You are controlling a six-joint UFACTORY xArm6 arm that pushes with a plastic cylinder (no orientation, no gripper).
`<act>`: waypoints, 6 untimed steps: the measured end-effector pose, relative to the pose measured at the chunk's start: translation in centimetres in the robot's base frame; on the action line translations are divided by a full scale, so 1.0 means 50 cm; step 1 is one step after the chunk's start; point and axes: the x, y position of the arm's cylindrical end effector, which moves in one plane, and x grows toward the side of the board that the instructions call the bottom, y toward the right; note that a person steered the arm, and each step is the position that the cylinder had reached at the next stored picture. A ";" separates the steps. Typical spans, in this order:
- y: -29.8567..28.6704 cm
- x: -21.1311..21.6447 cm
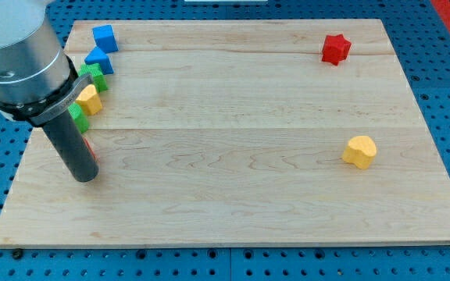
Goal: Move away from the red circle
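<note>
Tip [86, 176] of my rod touches the mostly hidden red circle [89, 146]; no hand.

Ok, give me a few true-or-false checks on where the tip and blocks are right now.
1. My tip is near the board's left edge. True.
2. The red star sits at the view's bottom left. False: it is at the top right.
3. A red block shows right beside the rod, mostly hidden. True.
4. The yellow heart touches the red star. False: they are well apart.
5. The blue cube is in the top-left cluster. True.
</note>
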 end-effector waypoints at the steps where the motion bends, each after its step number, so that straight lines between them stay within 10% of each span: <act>1: -0.021 -0.012; 4: 0.140 -0.001; 6: 0.466 -0.245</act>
